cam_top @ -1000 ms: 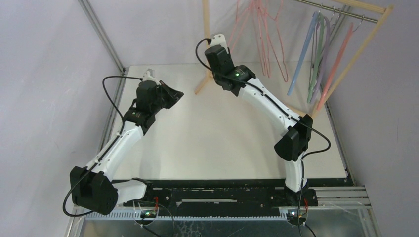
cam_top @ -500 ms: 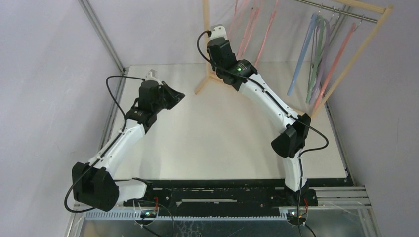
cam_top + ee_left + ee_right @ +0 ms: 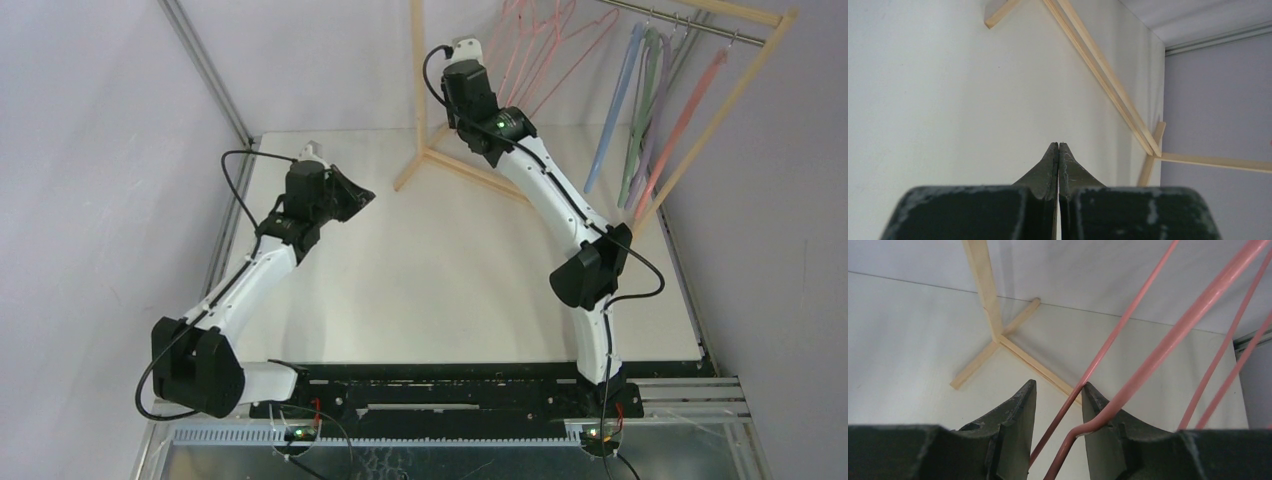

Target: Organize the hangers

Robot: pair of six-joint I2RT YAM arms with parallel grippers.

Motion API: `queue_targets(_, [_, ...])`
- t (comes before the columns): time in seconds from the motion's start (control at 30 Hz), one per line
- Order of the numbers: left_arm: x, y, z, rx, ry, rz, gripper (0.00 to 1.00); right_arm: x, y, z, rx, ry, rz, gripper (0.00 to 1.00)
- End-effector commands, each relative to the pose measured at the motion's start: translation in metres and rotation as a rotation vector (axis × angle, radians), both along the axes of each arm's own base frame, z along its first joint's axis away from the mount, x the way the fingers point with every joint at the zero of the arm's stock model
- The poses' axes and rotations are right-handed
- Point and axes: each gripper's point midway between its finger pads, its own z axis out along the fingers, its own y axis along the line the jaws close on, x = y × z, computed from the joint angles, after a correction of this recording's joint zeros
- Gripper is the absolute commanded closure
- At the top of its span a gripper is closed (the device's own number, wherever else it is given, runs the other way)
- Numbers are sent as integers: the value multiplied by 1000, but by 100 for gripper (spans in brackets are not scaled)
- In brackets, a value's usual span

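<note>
Several pink wire hangers [image 3: 548, 45] hang tilted from the rail [image 3: 690, 22], swung toward the right. A blue [image 3: 612, 105], grey-green [image 3: 640, 110], lilac [image 3: 655, 125] and salmon hanger [image 3: 682, 115] hang further right. My right gripper [image 3: 470, 68] is raised at the pink hangers. In the right wrist view it [image 3: 1057, 385] is closed on them, with two pink wires [image 3: 1108, 347] passing between the jaws; the thicker one rests on the right finger [image 3: 1100, 410]. My left gripper [image 3: 362, 195] is shut and empty above the table, also in its wrist view [image 3: 1058, 144].
The pale wooden rack has an upright post [image 3: 417, 60] beside my right wrist, a floor bar [image 3: 470, 170] running across the white table [image 3: 400, 280], and a slanted leg [image 3: 715, 115] at the right. Grey walls close in on both sides.
My right arm has risen and moved right toward the rail, and the pink hangers have swung from hanging straight down to tilting right. My left arm has barely moved.
</note>
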Motion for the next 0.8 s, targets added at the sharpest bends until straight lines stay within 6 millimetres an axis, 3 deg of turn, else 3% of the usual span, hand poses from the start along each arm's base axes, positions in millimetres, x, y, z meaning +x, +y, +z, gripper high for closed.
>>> queue_targets(0.0, [10,-3,26,-7,-69,-23,100,8,-5,28,76,-68,-12,100])
queue_targets(0.27, [14,-3,22,-4,-59,-24,100,8,2,-11,57,33,5,99])
queue_targets(0.33, [14,-2,21,-4,-57,-20,100,6,5,-16,48,44,9,93])
queue_targets(0.43, [14,0,20,-2,-58,-16,95,2,6,-15,31,39,5,65])
queue_targets(0.53, [13,2,21,7,-65,-12,84,-1,8,-8,25,24,8,49])
queue_targets(0.6, [12,6,20,21,-71,-5,71,-4,8,1,38,9,14,41])
queue_targets(0.7, [11,12,18,43,-76,8,53,-12,12,13,43,-13,32,18])
queue_targets(0.73, [10,14,16,53,-76,12,47,-15,12,17,41,-21,34,5])
queue_targets(0.77, [9,17,14,64,-75,18,40,-18,10,20,34,-25,28,2])
